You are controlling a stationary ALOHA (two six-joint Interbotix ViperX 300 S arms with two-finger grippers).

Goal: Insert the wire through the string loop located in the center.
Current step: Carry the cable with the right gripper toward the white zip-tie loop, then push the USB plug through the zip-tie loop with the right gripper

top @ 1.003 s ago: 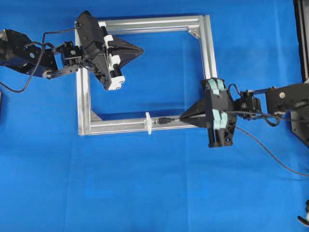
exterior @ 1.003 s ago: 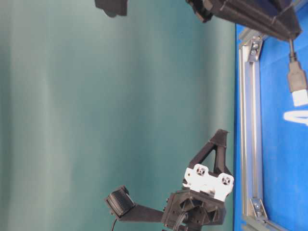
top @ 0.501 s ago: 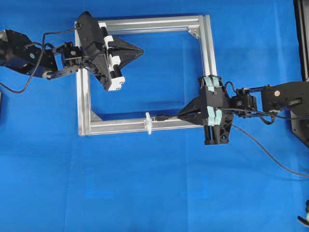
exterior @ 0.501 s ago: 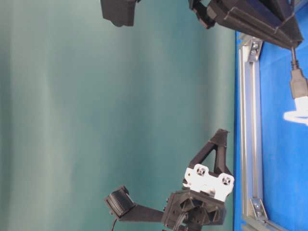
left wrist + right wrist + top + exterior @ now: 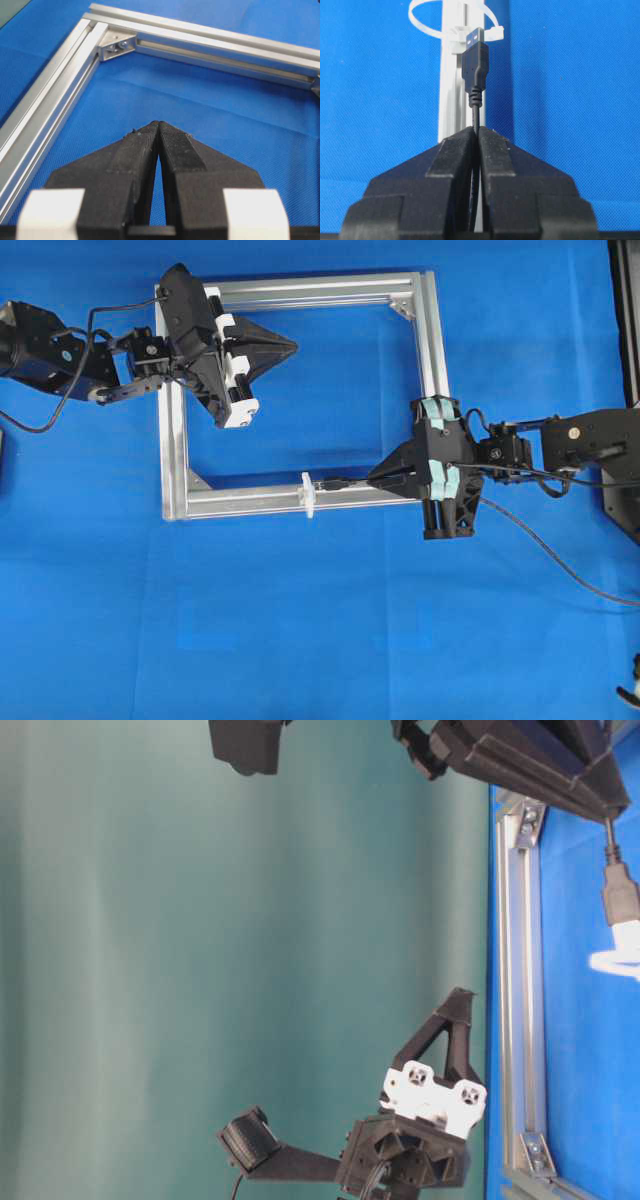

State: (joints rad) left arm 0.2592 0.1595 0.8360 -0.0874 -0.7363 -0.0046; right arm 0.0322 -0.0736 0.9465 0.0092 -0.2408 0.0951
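Pinching the wire (image 5: pixel 474 107) just behind its plug, my right gripper (image 5: pixel 475 131) leaves the metallic tip free, aimed at the string loop (image 5: pixel 451 22) on the aluminium frame (image 5: pixel 250 502). The plug's tip sits right at the loop, judged not yet through. My left gripper (image 5: pixel 158 125) hangs pressed together and empty over the frame's far corner, clear of the approach.

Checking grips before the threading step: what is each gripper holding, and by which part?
The right gripper pinches the thin black wire just behind its plug. The left gripper is shut on nothing.

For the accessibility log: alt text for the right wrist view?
The right gripper, shut on the wire, holds its USB plug just before the white string loop tied on the aluminium frame rail, over a blue mat.
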